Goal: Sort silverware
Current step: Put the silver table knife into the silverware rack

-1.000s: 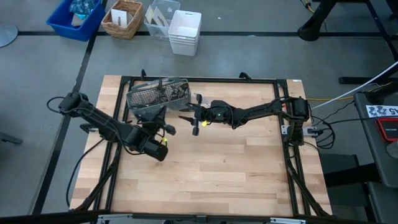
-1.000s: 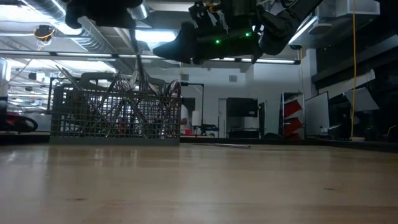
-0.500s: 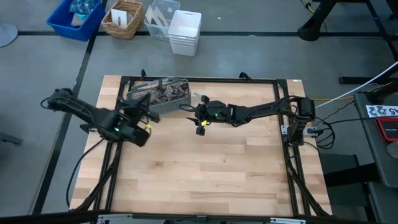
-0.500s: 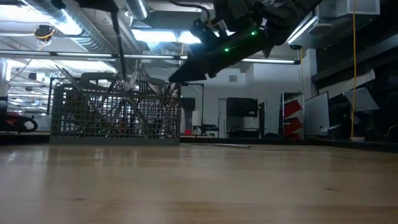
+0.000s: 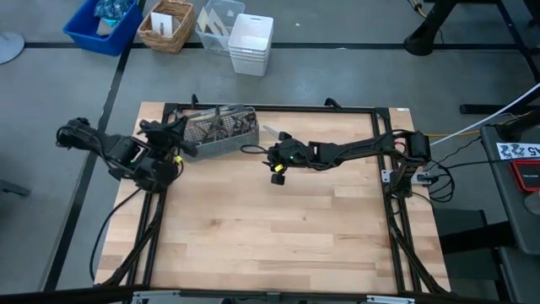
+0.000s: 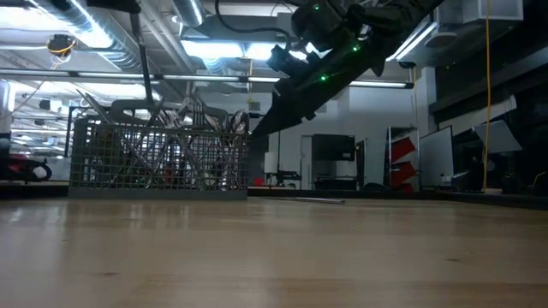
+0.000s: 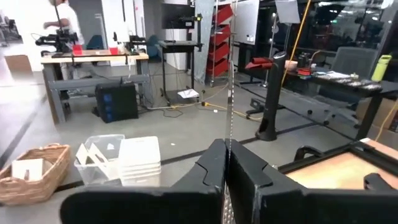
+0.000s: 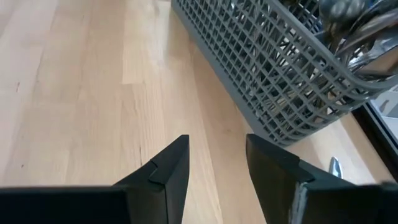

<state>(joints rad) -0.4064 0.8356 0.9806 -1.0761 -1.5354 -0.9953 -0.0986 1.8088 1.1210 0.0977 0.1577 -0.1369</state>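
Your left gripper [image 5: 173, 135] has swung back to the table's left edge, fingers pinched on one thin utensil [image 7: 231, 81]. Your right gripper [image 8: 214, 163] hangs spread and empty beside the caddy [image 5: 221, 131], where the silverware [image 8: 348, 22] stands.

Setting: robotics lab or workshop, open-plan, industrial fit-out.

Evidence:
- Pale butcher-block wooden counter [image 5: 278, 228] inside a black metal frame [image 5: 381, 118], standing on a grey concrete floor [image 5: 354, 67].
- Exposed silver ceiling ducts [image 6: 128, 47] and long strip lights [image 6: 231, 47].
- Storage on the floor beside the counter: blue plastic bin [image 5: 101, 24], woven wicker basket [image 5: 166, 25], white stacked plastic tubs [image 5: 251, 42].
- Grey metal workbench [image 7: 93, 68] with equipment on it, a person standing behind it.
- Red tiered parts rack [image 7: 221, 50]; cables trailing across the floor.
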